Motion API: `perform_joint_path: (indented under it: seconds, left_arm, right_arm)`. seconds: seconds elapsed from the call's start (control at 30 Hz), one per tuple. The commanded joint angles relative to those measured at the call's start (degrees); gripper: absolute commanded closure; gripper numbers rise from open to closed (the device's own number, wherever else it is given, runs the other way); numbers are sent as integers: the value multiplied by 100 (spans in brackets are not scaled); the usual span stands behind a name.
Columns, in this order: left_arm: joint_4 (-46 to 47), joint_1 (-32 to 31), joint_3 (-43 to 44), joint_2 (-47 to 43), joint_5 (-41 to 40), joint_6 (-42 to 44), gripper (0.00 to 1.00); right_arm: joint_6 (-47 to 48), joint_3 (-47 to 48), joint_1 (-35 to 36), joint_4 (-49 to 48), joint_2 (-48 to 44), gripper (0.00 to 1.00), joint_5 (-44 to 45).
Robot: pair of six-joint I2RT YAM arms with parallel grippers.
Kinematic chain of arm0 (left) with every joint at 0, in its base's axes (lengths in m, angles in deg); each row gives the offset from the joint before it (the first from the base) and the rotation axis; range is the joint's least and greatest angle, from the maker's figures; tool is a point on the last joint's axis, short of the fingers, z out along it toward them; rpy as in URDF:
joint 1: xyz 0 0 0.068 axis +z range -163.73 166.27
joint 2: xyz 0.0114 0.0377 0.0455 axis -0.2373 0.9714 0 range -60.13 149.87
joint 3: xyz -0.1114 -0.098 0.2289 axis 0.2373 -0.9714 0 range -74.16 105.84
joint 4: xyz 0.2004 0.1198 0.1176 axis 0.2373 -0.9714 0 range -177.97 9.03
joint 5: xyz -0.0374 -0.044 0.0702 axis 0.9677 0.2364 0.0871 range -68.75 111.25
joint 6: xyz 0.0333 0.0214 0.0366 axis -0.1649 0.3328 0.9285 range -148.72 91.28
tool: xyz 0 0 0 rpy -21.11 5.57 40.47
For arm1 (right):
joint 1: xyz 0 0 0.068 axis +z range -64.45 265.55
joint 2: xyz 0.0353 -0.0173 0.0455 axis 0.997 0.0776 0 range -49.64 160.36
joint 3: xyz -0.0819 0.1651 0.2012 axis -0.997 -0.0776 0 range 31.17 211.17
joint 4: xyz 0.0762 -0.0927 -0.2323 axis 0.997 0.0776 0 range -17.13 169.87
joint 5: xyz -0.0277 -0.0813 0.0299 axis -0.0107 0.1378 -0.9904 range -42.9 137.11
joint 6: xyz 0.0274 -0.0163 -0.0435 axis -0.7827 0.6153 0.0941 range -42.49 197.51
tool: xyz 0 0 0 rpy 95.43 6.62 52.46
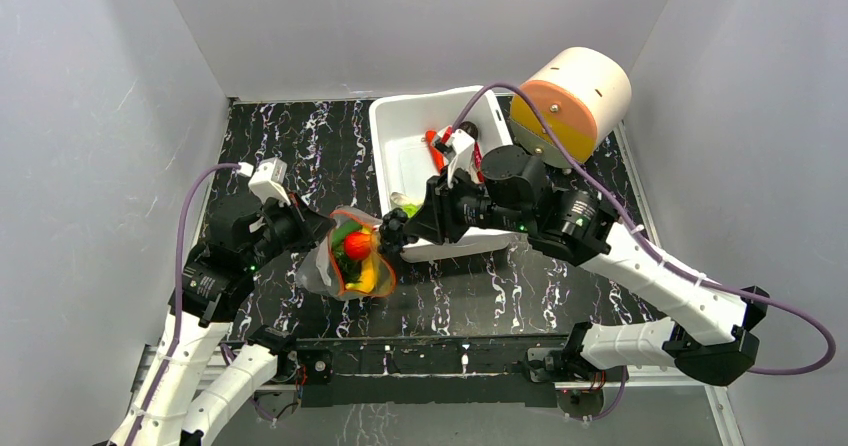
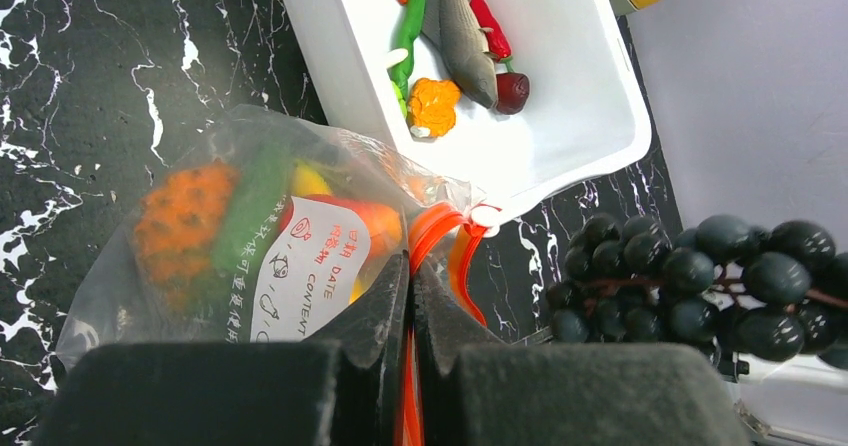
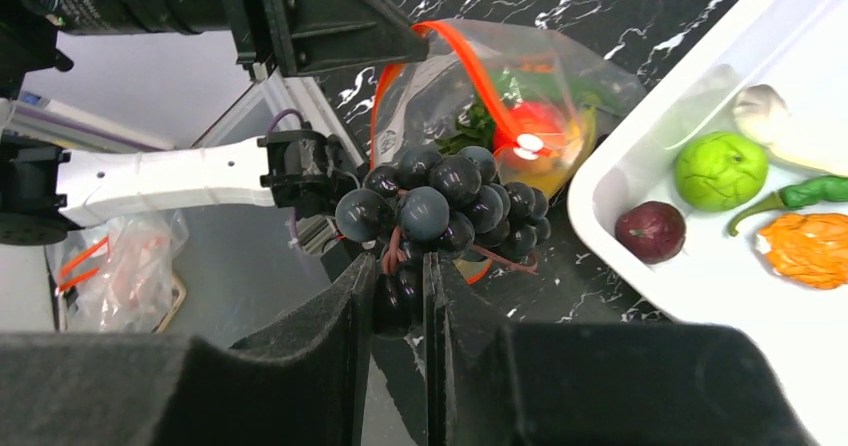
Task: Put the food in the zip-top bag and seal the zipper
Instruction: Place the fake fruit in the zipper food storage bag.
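Top external view: the left gripper [image 1: 318, 228] is clenched on the edge of the zip-top bag [image 1: 335, 271], which sags onto the black marbled table [image 1: 280, 146] with its mouth gaping toward the right arm. The right gripper [image 1: 400, 234] grips a bunch of dark grapes [image 1: 388, 236] just beside that mouth, between the bag and the white bin [image 1: 385, 156].

From the left wrist, the fingers [image 2: 375, 316] are pressed together on the red-orange zipper [image 2: 440, 231], which curls out from between them. Through the clear plastic show an orange knobbly piece, a green one, some yellow and some red, behind a white label. The grapes hang to the right, clear of the bag.

From the right wrist, the pads [image 3: 345, 311] close on the lower part of the bunch, and the rest of the cluster bulges past the fingertips – the zipper loops open right behind it, with a red fruit [image 3: 530, 131] inside the bag.

In the bin lie a fish [image 2: 465, 41], a red chili [image 2: 485, 11], a lime [image 3: 720, 171] and several other pieces.
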Motion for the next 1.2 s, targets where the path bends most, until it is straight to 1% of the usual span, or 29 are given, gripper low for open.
perform_joint_path:
  seconds: [0.0,0.27,0.43,0.73,1.17]
  left_arm:
    - [55,3,226,-46,135,-164,100]
    - [5,2,216,-60,180,-165,100]
    - [47,-1,195,-53,237,-187,100]
    - [-3,2,193,-84,264,-177,100]
    - [25,1,229,-104,377,-243,100]
  right_arm:
    - [-283,-141,120,-872,-109,89,-210]
    - [-562,-443,272,-1417,53,89,-257]
    - [-679,-468,387,-1747,251,89,-246]
    - [-797,-438,591,-2045,603,89,-218]
    - [-686,-487,695,-2074,1143,89,320]
